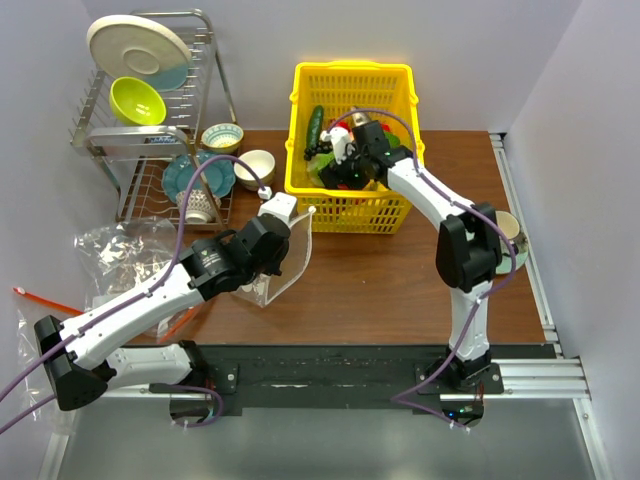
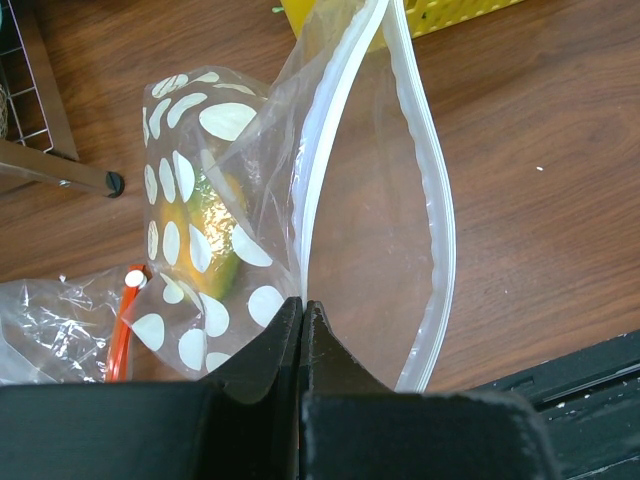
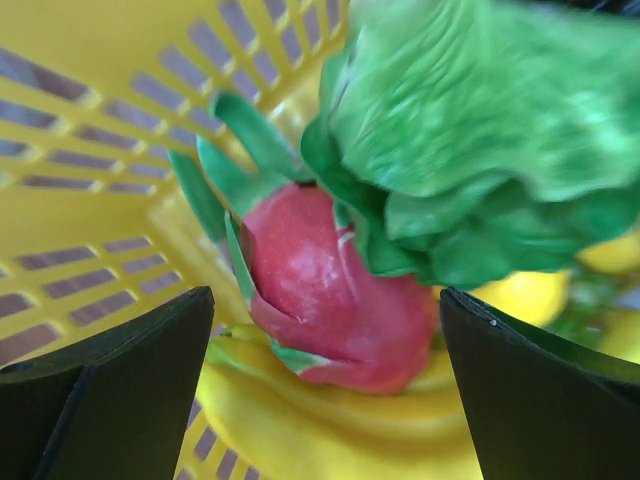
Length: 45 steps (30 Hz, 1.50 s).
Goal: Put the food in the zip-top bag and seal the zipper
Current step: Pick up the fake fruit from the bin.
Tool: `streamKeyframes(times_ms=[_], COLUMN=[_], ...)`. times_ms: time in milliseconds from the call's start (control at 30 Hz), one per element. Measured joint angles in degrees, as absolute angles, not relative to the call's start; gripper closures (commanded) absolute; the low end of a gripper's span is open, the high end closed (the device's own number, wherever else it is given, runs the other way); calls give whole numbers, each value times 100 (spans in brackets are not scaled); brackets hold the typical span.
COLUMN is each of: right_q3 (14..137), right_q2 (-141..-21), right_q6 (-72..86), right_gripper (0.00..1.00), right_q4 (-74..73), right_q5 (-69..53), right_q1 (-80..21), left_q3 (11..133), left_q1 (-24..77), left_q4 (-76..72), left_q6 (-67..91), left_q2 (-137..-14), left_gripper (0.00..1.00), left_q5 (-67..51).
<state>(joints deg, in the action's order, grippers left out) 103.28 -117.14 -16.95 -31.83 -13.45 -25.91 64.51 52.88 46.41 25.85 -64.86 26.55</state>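
Step in hand, as I read it: the right arm picks the next piece of food out of the yellow basket [image 1: 350, 78].

- Right claw [image 3: 325, 300] is spread wide and holds nothing. The dragon fruit [image 3: 330, 300] sits between the two fingers, roughly centred, and neither finger touches it.
- The lettuce [image 3: 470, 130] lies above and to the right of the fruit and overlaps its top edge. A yellow piece [image 3: 300, 430] lies underneath it.
- To do it well: go straight down and close on the red body, not on the green leaf flaps. Stay clear of the lettuce so only one item comes up. The basket wall is close beside the left finger, so watch for snagging on the slots. Lift vertically before swinging over.
- Left claw [image 2: 302, 320] is clamped tight on one lip of the dotted bag [image 2: 190, 200], right at the zipper [image 2: 322, 150].
- The bag's mouth gapes open above the tabletop [image 1: 380, 290], just in front of the basket. A green-orange piece [image 2: 215, 235] is already inside.
- The drop needs that mouth held wide and steady. The zipper is not yet pressed shut.
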Motion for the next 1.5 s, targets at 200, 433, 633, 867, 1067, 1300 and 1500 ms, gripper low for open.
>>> streamKeyframes(times_ms=[200,433,633,867,1067,1300,1500], right_q3=[10348,10488,10462,10954,10993,10991,10991], right_q2=[-12149,-12366,-12425,-12595,-12549,-12156,-11539], right_q6=[-1872,-1986,-2005,-2097,-2080,-1970,-1796], right_gripper=[1,1,10,78,96,100,100], right_q4=[-3247,-3205,-3063,-3522,-3610,-3706,-3721], right_q5=[-1317,-1282,-1387,-1413,-1380,-1107,-768], right_q1=[-2585,-2593,-2593,-2598,-2604,-2609,-2596], left_q3=[6451,6451,6451,6451,6451,6451,6451], left_q1=[5288,5288,5288,5288,5288,5288,5288], left_q4=[4641,4644,4641,4644,4644,4646,4648], left_q6=[2585,2582,2580,2578,2578,2576,2578], left_q2=[-6490,-6504,-6549,-6578,-6578,-6578,-6578], left_gripper=[100,100,100,100,100,100,100], left_q5=[2657,2663,2681,2685,2705,2709,2709])
